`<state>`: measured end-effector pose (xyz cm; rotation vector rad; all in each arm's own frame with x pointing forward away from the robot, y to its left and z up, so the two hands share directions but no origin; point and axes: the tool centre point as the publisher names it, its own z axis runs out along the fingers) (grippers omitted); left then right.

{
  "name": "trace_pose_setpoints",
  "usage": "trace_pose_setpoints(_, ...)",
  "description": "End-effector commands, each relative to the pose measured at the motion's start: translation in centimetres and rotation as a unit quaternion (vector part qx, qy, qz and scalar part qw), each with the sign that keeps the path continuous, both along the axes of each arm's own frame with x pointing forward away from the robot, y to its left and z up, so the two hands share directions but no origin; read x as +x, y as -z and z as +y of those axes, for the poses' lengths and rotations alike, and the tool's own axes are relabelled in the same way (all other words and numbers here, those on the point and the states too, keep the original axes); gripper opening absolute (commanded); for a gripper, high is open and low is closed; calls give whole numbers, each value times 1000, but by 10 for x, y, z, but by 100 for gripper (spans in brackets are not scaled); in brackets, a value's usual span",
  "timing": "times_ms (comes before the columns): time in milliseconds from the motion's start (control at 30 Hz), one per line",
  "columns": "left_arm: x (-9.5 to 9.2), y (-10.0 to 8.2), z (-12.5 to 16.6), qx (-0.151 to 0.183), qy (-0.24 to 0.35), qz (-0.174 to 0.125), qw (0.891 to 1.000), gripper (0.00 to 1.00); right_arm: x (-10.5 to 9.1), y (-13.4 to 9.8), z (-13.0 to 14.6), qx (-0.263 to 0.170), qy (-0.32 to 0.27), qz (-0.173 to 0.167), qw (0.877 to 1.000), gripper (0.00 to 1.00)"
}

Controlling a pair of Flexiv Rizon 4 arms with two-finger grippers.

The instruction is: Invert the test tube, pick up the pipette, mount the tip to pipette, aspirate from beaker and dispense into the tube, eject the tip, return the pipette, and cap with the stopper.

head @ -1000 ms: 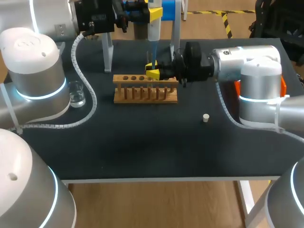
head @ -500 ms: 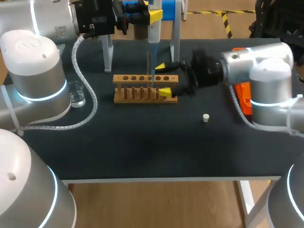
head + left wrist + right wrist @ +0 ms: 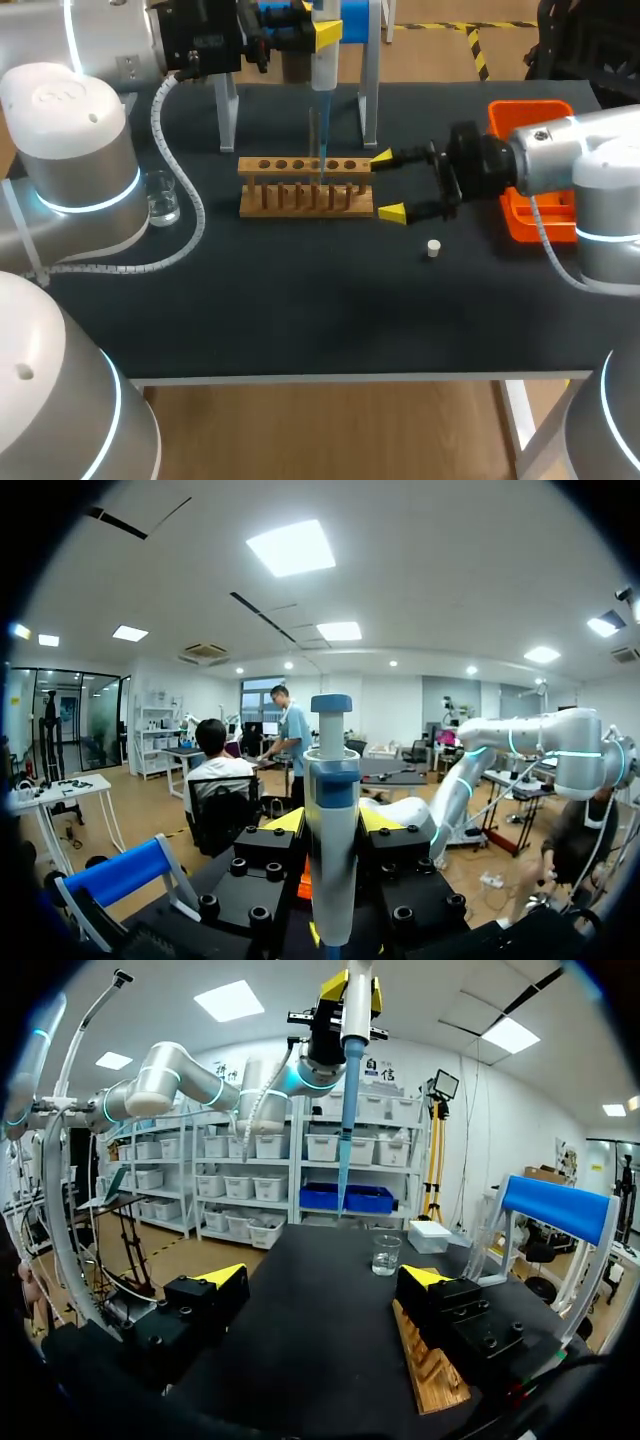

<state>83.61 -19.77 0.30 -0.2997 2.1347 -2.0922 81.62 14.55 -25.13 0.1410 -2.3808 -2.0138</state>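
head view: left end effector [image 3: 332,825] pinches a white-and-blue plastic pipette [image 3: 322,70] upright above the wooden tube rack [image 3: 306,190]; right end effector [image 3: 387,184], spread wide, hangs just beside the rack, small white stopper [image 3: 433,248] nearby.

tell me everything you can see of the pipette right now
The pipette hangs upright in the left gripper, which clamps its pale grey barrel from two sides. It looks plastic, with a blue plunger knob on top and a long translucent blue tip mounted below. The tip points straight down at the wooden rack, ending at its top row of holes; whether it dips into one cannot be told.
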Motion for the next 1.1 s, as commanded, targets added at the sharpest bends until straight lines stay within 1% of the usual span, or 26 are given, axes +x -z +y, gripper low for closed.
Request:
trace_pose_setpoints(33, 0, 0, 1, -1, 0, -1, 1000, 0, -1, -1, -2, -1, 1, 0, 1000, 100)
trace_pose_setpoints(800, 0, 0, 1, -1, 0, -1, 1000, 0, -1, -1, -2, -1, 1, 0, 1000, 100)
trace_pose_setpoints(867, 0, 6, 14, 2, -3, 3, 1000, 0, -1, -1, -2, -1, 1, 0, 1000, 100)
trace_pose_setpoints(900, 0, 7, 19, -11, -2, 3, 1000, 0, -1, -1, -2, -1, 1, 0, 1000, 100)
trace_pose_setpoints(967, 1, 11, 28, 4, -3, 6, 1000, 0, -1, -1, -2, -1, 1, 0, 1000, 100)
trace_pose_setpoints(1033, 1, 16, 41, -10, -9, -6, 1000, 0, -1, -1, -2, -1, 1, 0, 1000, 100)
trace_pose_setpoints(1100, 2, 20, 52, -5, -13, -9, 1000, 0, -1, -1, -2, -1, 1, 0, 1000, 100)
